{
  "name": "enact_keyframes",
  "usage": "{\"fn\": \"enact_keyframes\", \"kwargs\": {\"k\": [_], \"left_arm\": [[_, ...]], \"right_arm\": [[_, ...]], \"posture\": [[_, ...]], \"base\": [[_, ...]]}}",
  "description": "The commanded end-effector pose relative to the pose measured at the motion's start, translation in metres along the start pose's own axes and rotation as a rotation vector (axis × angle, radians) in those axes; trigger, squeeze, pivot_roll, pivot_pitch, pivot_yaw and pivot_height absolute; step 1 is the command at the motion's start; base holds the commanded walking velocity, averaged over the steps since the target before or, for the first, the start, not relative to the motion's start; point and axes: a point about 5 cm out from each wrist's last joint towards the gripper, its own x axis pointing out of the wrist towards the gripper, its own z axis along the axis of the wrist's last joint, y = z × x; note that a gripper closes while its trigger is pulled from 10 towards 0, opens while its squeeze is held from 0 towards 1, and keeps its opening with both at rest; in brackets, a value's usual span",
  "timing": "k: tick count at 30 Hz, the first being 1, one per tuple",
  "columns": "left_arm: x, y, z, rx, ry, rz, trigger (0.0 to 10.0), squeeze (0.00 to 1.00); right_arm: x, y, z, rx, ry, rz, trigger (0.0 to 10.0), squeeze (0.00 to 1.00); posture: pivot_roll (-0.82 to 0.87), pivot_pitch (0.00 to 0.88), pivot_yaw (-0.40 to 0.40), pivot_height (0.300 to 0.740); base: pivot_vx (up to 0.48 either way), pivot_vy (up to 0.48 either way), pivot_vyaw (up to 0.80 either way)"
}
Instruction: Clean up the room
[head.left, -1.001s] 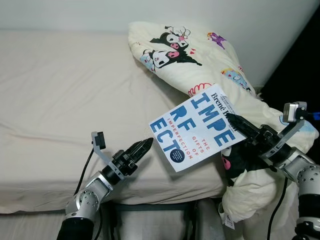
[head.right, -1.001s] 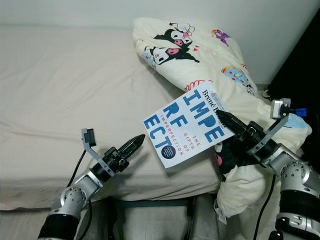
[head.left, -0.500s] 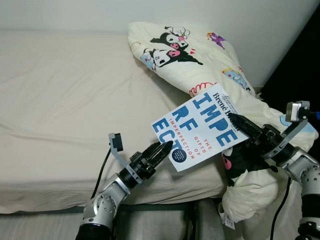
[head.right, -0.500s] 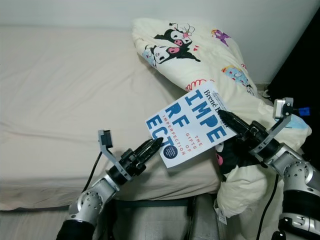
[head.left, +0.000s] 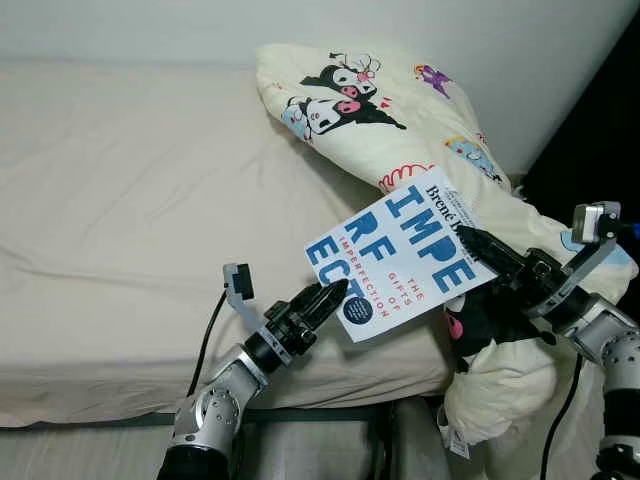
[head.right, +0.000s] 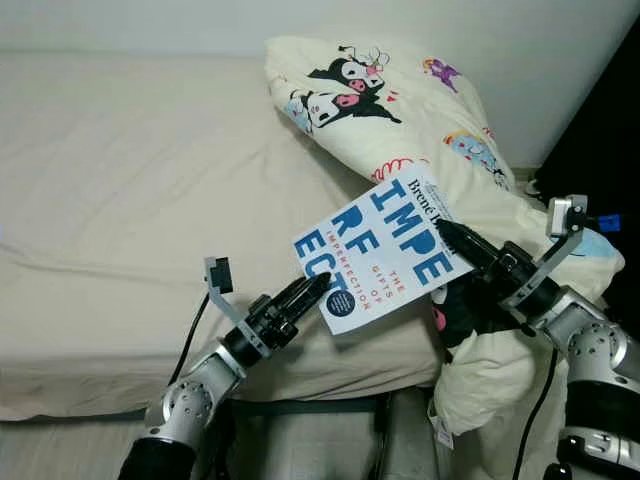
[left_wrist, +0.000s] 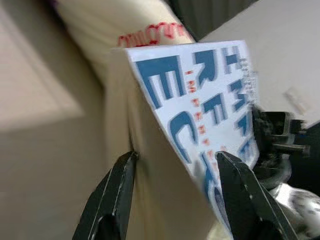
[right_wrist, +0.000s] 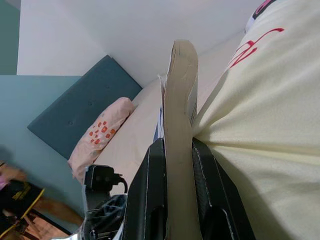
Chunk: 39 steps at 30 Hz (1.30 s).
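The right gripper (head.left: 470, 243) clamps the book (head.left: 400, 262) above the bed (head.left: 130, 220); the left gripper (left_wrist: 177, 172), parted, straddles its corner. Putting it away remains.

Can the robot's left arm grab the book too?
Probably yes. The left gripper sits at the lower corner of the book, its jaws open around that edge. The right gripper holds the other side.

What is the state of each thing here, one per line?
book: closed, held above the bed edge
right gripper: fingers shut on the book
left gripper: fingers open around the book's lower corner
duvet: bunched up, hanging off the bed
bed: sheet on, wrinkled
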Motion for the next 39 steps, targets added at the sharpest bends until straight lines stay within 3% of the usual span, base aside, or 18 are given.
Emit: {"fn": "enact_keyframes", "kwargs": {"k": [1, 8, 15, 19, 21, 22, 23, 32, 39], "left_arm": [[-0.008, 0.013, -0.004, 0.008, 0.016, 0.082, 10.0, 0.00], [-0.033, 0.036, 0.013, -0.030, -0.036, 0.167, 10.0, 0.00], [-0.029, 0.024, 0.011, -0.091, -0.053, 0.066, 10.0, 0.00], [-0.017, 0.005, 0.003, -0.178, -0.066, -0.064, 10.0, 0.00], [-0.017, 0.005, 0.003, -0.178, -0.066, -0.064, 10.0, 0.00], [-0.014, -0.002, 0.002, -0.213, -0.070, -0.124, 10.0, 0.44], [-0.012, -0.008, 0.001, -0.240, -0.074, -0.169, 10.0, 1.00], [-0.008, -0.016, -0.002, -0.245, -0.061, -0.216, 10.0, 1.00], [-0.006, -0.003, -0.010, -0.111, -0.003, -0.078, 10.0, 1.00]], "right_arm": [[0.001, 0.009, 0.006, -0.012, -0.034, 0.076, 0.0, 0.00], [-0.001, 0.009, 0.008, -0.014, -0.034, 0.077, 0.0, 0.00], [0.000, 0.009, 0.008, -0.014, -0.032, 0.081, 0.0, 0.00], [0.000, 0.009, 0.007, -0.013, -0.026, 0.083, 0.0, 0.00], [0.000, 0.009, 0.007, -0.013, -0.026, 0.083, 0.0, 0.00], [0.000, 0.009, 0.008, -0.013, -0.023, 0.083, 0.0, 0.00], [0.000, 0.009, 0.008, -0.013, -0.021, 0.082, 0.0, 0.00], [0.000, 0.010, 0.010, -0.015, -0.016, 0.084, 0.0, 0.00], [0.001, 0.011, 0.009, -0.011, -0.016, 0.092, 0.0, 0.00]], "posture": [[-0.02, 0.169, -0.045, 0.530], [-0.02, 0.166, -0.048, 0.530], [-0.02, 0.162, -0.049, 0.530], [-0.03, 0.161, -0.052, 0.530], [-0.03, 0.161, -0.052, 0.530], [-0.03, 0.160, -0.053, 0.530], [-0.03, 0.160, -0.053, 0.530], [-0.03, 0.158, -0.054, 0.530], [-0.03, 0.163, -0.055, 0.530]], "base": [[0.000, 0.000, 0.00], [0.000, 0.000, 0.00], [0.000, 0.000, 0.00], [0.000, 0.000, 0.00], [0.000, 0.000, 0.00], [0.000, 0.000, 0.00], [0.000, 0.000, 0.00], [0.000, 0.000, 0.00], [0.000, 0.000, 0.00]]}}
